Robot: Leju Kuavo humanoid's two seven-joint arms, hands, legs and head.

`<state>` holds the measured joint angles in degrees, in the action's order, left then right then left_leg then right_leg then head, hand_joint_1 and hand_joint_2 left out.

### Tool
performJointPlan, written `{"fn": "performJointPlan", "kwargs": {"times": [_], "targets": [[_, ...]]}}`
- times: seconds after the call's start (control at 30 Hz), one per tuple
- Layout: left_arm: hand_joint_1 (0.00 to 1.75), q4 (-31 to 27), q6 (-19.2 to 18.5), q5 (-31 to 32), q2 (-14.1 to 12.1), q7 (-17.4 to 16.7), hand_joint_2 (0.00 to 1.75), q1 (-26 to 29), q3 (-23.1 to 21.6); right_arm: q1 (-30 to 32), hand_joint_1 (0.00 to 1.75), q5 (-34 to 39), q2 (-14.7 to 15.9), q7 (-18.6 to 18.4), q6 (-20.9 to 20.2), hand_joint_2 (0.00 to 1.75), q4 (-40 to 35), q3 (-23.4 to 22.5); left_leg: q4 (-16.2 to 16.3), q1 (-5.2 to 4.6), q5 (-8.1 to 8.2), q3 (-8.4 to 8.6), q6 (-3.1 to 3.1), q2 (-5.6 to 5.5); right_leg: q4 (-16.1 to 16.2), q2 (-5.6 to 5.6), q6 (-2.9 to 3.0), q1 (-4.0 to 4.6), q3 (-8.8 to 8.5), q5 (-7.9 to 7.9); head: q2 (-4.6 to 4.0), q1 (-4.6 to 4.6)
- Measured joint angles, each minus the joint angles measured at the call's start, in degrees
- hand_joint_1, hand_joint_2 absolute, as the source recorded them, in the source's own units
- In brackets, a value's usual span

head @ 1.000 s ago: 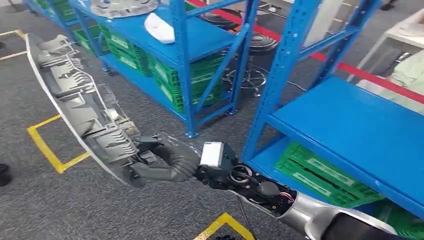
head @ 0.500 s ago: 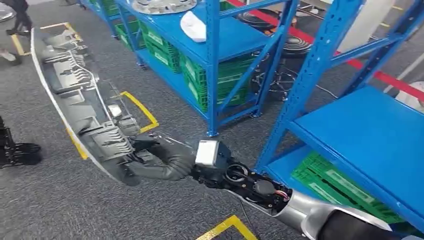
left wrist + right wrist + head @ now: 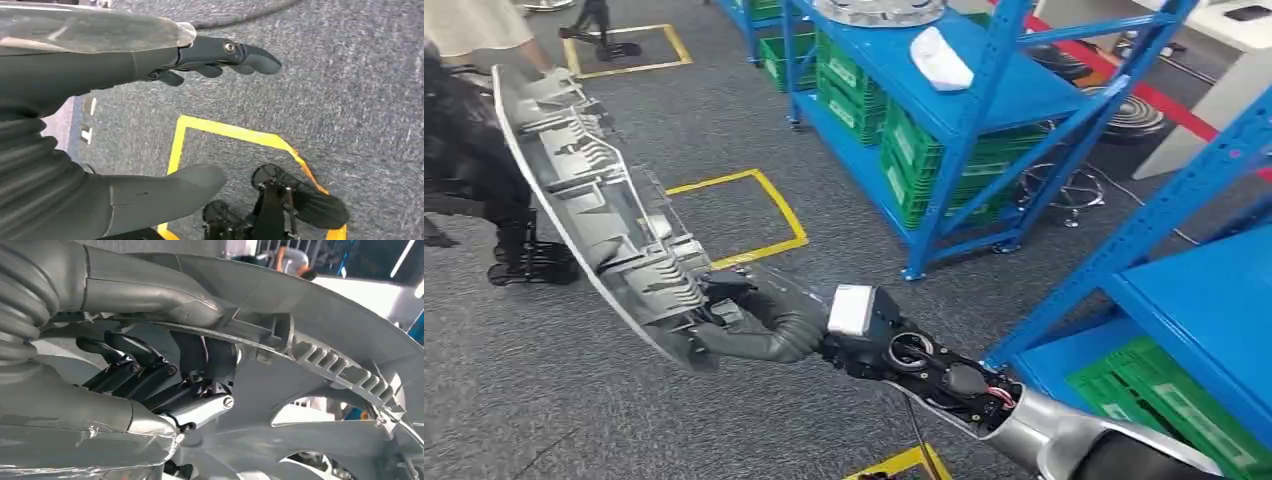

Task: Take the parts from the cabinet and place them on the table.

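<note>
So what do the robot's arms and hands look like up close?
The right arm is shiny silver, with an open black part near the wrist showing round rings and thin red wires. A small white box sits at the wrist. The right hand has a grey ribbed cover, a thick grey thumb and darker fingers. The left hand looks the same: ribbed grey cover, dark fingers with small silver screws.

The right arm (image 3: 984,395) comes in from the lower right of the head view and stretches toward the centre, wrist electronics exposed. Its right hand (image 3: 754,320) is clamped on the lower end of the long grey part (image 3: 594,210), fingers (image 3: 135,367) curled against its inner side. The left hand (image 3: 150,100) hangs with fingers (image 3: 225,52) straight, thumb apart, holding nothing.
</note>
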<state>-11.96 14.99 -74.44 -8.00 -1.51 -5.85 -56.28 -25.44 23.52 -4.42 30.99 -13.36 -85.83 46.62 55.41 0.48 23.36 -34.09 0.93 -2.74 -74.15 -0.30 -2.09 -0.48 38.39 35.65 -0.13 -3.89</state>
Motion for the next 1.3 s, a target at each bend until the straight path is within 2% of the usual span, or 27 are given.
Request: {"fn": "performJointPlan", "kwargs": {"times": [0.07, 0.1, 0.13, 0.27, 0.3, 0.33, 0.37, 0.43, 0.47, 0.5, 0.53, 0.6, 0.63, 0.67, 0.7, 0.73, 0.8, 0.83, 0.87, 0.93, 0.97, 1.0, 1.03, 1.1, 1.13, 1.17, 1.3], "targets": [[0.00, 0.0, -0.1, 0.0, 0.1, 0.0, 1.75, 0.0, 0.0, 0.1, 1.75, -0.3, 0.0, 0.0, -0.1, 1.75, 0.0, 0.0, 0.0, -0.17, -0.01, 0.21, 0.02, -1.56, 8.1, 0.70, 1.19, 0.67, -3.06, -5.40, 0.00, 0.04], [0.00, 0.0, -0.2, 0.0, 0.2, 0.1, 1.75, 0.0, 0.0, 0.0, 1.75, -0.3, 0.0, 0.0, -0.1, 1.75, 0.0, 0.0, 0.0, -0.15, -0.01, 0.35, 0.01, -2.30, 14.0, 1.76, 1.80, 1.12, -5.63, -8.38, 0.00, 0.07], [0.00, 0.0, -0.3, 0.0, 0.4, 0.1, 1.75, 0.0, 0.0, 0.0, 1.75, -0.4, 0.0, 0.0, -0.2, 1.75, 0.0, 0.0, -0.1, 0.02, -0.02, 0.31, -0.01, -2.76, 18.2, 4.21, 2.49, 1.38, -7.29, -9.66, 0.00, 0.00], [0.00, 0.0, -0.5, 0.0, 0.6, 0.2, 1.75, 0.3, 0.0, 0.0, 1.75, -0.7, 0.0, 0.0, -0.2, 1.75, 0.0, -0.1, -0.6, 0.25, -0.54, 0.00, -1.10, -4.73, 19.3, 2.70, 3.02, 1.72, -7.95, -9.66, 0.00, 0.00], [0.00, 0.0, -0.5, 0.0, 0.5, 0.2, 1.75, 0.4, 0.0, 0.0, 1.75, -0.7, -0.1, 0.0, -0.2, 1.75, 0.0, -0.1, -0.4, -0.17, -0.51, -0.06, -1.31, -4.61, 20.7, 1.96, 2.96, 0.90, -8.52, -10.46, 0.00, 0.20], [0.00, 0.0, -0.5, 0.0, 0.6, 0.3, 1.75, 0.4, 0.0, 0.0, 1.75, -0.8, -0.1, -0.1, -0.3, 1.75, 0.0, -0.1, 0.9, -0.26, 0.57, -0.66, -1.31, -1.61, 21.5, 1.19, 2.71, 0.96, -8.94, -10.86, 0.00, 0.48], [0.00, 0.0, -0.5, 0.0, 0.6, 0.5, 1.75, 0.2, 0.0, -0.1, 1.75, -0.8, -0.1, 0.0, -0.3, 1.75, 0.0, -0.1, 4.5, -0.29, 3.06, -2.47, -1.58, 0.50, 21.7, 0.69, 3.03, 0.94, -8.92, -10.98, 0.00, 1.20], [0.00, 0.0, -0.6, 0.0, 0.6, 0.6, 1.75, 0.1, 0.0, 0.0, 1.75, -0.9, -0.1, 0.0, -0.4, 1.75, 0.0, -0.2, 13.5, 0.10, 7.16, -6.77, -2.28, 1.72, 21.7, -0.66, 3.00, 1.00, -8.84, -10.95, 0.00, 1.62], [0.00, 0.0, -0.6, 0.0, 0.6, 0.7, 1.75, 0.1, 0.0, 0.0, 1.75, -1.0, -0.1, -0.1, -0.4, 1.75, 0.0, -0.2, 17.0, 0.34, 8.17, -8.48, -2.66, 1.93, 21.6, -1.34, 2.95, 0.95, -8.79, -10.88, 0.00, 1.68], [0.00, 0.0, -0.6, 0.0, 0.6, 0.7, 1.75, 0.1, 0.0, 0.1, 1.75, -1.0, -0.1, -0.1, -0.4, 1.75, 0.0, -0.2, 17.6, 0.58, 7.74, -8.83, -2.95, 2.17, 21.6, -1.86, 2.85, 0.86, -8.79, -10.82, 0.00, 1.86], [0.00, 0.0, -0.7, 0.1, 0.6, 0.7, 1.75, 0.2, 0.0, 0.1, 1.75, -1.1, -0.1, -0.2, -0.4, 1.75, 0.0, -0.2, 15.3, 0.90, 6.14, -7.67, -3.27, 2.41, 21.6, -2.42, 2.68, 0.72, -8.81, -10.71, 0.00, 1.92], [0.00, 0.0, -1.0, 0.3, 0.4, 0.7, 1.75, 0.2, 0.0, 0.1, 1.75, -1.3, -0.1, -0.3, -0.4, 1.75, 0.0, -0.2, 4.8, 1.38, 1.29, -1.97, -3.93, 3.67, 20.8, -3.46, 1.93, 0.26, -8.80, -10.19, 0.00, 2.03], [0.00, 0.0, -1.1, 0.5, 0.4, 0.7, 1.75, 0.1, 0.0, 0.0, 1.75, -1.4, -0.1, -0.4, -0.4, 1.75, 0.0, -0.2, -0.1, 1.50, 0.34, 0.58, -4.23, 6.02, 20.2, -3.94, 1.31, 0.39, -8.81, -9.66, 0.00, 2.27], [0.00, 0.0, -1.1, 0.6, 0.6, 0.7, 1.75, -0.1, 0.0, 0.1, 1.75, -1.4, -0.1, -0.4, -0.4, 1.75, -0.1, -0.2, 0.1, 1.03, 0.36, 0.49, -3.68, 6.12, 19.7, -4.10, 0.90, 0.69, -8.61, -9.12, 0.00, 2.58], [0.00, 0.0, -1.2, 0.7, 0.5, 0.7, 1.75, -0.1, 0.0, 0.1, 1.75, -1.6, -0.1, -0.5, -0.3, 1.75, -0.1, -0.2, 0.1, 1.15, 0.47, 0.47, -2.74, 5.07, 19.7, -4.40, 0.74, 0.67, -8.70, -8.88, 0.00, 1.88], [0.00, 0.0, -1.2, 0.9, 0.4, 0.8, 1.75, -0.1, 0.0, 0.1, 1.75, -1.6, -0.1, -0.6, -0.3, 1.75, -0.2, -0.3, 0.1, 0.92, 0.53, 0.40, -2.41, 4.68, 19.7, -4.90, 0.59, 0.68, -9.03, -8.78, 0.00, 1.50], [0.00, 0.0, -1.2, 0.9, 0.4, 0.8, 1.75, 0.0, 0.0, 0.1, 1.75, -1.6, -0.1, -0.7, -0.3, 1.75, -0.3, -0.3, 0.2, 0.70, 0.50, 0.27, -1.56, 3.66, 19.7, -5.72, 0.19, 0.34, -9.23, -8.53, 0.00, 1.64], [0.00, 0.0, -1.2, 1.0, 0.5, 0.9, 1.75, 0.0, 0.0, 0.1, 1.75, -1.6, -0.1, -0.7, -0.2, 1.75, -0.5, -0.4, 0.1, 0.93, 0.35, 0.33, -1.20, 3.22, 18.7, -4.31, -0.21, -0.02, -8.99, -7.58, 0.00, 1.53], [0.00, 0.0, -1.2, 1.1, 0.4, 0.9, 1.75, 0.0, 0.0, 0.1, 1.75, -1.6, -0.1, -0.7, -0.2, 1.75, -0.7, -0.4, 0.1, 0.92, 0.32, 0.26, -1.00, 2.79, 15.6, -2.02, -0.35, -0.09, -7.75, -5.37, 0.00, 1.20], [0.00, 0.0, -1.2, 1.4, 0.4, 0.9, 1.75, -0.1, 0.0, 0.1, 1.75, -1.8, 0.1, -0.9, 0.3, 1.75, -0.9, -0.6, 0.1, 0.77, 0.24, 0.16, -0.64, 1.81, 5.4, -0.53, -0.49, -0.02, -3.00, -0.62, 0.00, 0.37], [0.00, 0.0, -1.3, 1.5, 0.4, 0.9, 1.75, -0.1, 0.0, 0.2, 1.75, -1.9, 0.2, -1.0, 0.4, 1.75, -1.0, -0.6, 0.1, 0.57, 0.21, 0.17, -0.59, 1.19, 1.4, -0.25, -0.44, -0.02, -1.06, 0.59, 0.00, 0.16], [0.00, 0.0, -1.4, 1.5, 0.4, 0.9, 1.75, -0.1, 0.0, 0.4, 1.75, -2.0, 0.3, -1.1, 0.4, 1.75, -1.0, -0.7, 0.1, 0.41, 0.21, 0.21, -0.57, 0.56, -0.2, -0.08, -0.29, -0.01, -0.07, 0.50, 0.00, 0.09], [0.00, 0.0, -1.5, 1.6, 0.4, 0.9, 1.75, 0.0, 0.0, 0.6, 1.75, -2.1, 0.4, -1.3, 0.5, 1.75, -1.0, -0.7, 0.1, 0.25, 0.20, 0.28, -0.55, -0.17, 0.9, 0.07, 0.09, 0.08, -0.33, -0.96, 0.00, 0.07], [0.00, 0.0, -1.6, 1.7, 0.4, 0.9, 1.75, 0.0, 0.0, 0.6, 1.75, -2.2, 0.5, -1.6, 0.7, 1.75, -1.3, -0.7, 0.1, 0.16, 0.13, 0.33, -0.48, -1.64, 10.4, 0.97, 1.30, 0.68, -4.19, -6.66, 0.00, 0.04], [0.00, 0.0, -1.6, 1.8, 0.4, 0.9, 1.75, 0.0, 0.0, 0.6, 1.75, -2.3, 0.5, -1.6, 0.8, 1.75, -1.6, -0.7, 0.0, 0.28, 0.10, 0.32, -0.47, -2.21, 16.0, 2.68, 1.92, 0.99, -6.60, -9.21, 0.00, 0.02], [0.00, 0.0, -1.6, 1.9, 0.5, 0.9, 1.75, 0.0, 0.0, 0.6, 1.75, -2.4, 0.5, -1.6, 0.8, 1.75, -1.8, -0.8, 0.1, 0.25, 0.00, 0.17, -0.64, -2.66, 18.7, 5.19, 2.72, 1.02, -7.78, -9.04, 0.00, 0.15], [0.00, 0.0, -1.6, 1.9, 0.6, 0.9, 1.75, 0.2, -0.1, 0.5, 1.75, -2.7, 0.5, -1.8, 1.0, 1.75, -2.5, -0.8, -0.8, 0.65, -0.75, -0.04, -2.01, -4.57, 19.9, 2.85, 2.99, 1.35, -8.24, -9.84, 0.00, -0.02]]}}
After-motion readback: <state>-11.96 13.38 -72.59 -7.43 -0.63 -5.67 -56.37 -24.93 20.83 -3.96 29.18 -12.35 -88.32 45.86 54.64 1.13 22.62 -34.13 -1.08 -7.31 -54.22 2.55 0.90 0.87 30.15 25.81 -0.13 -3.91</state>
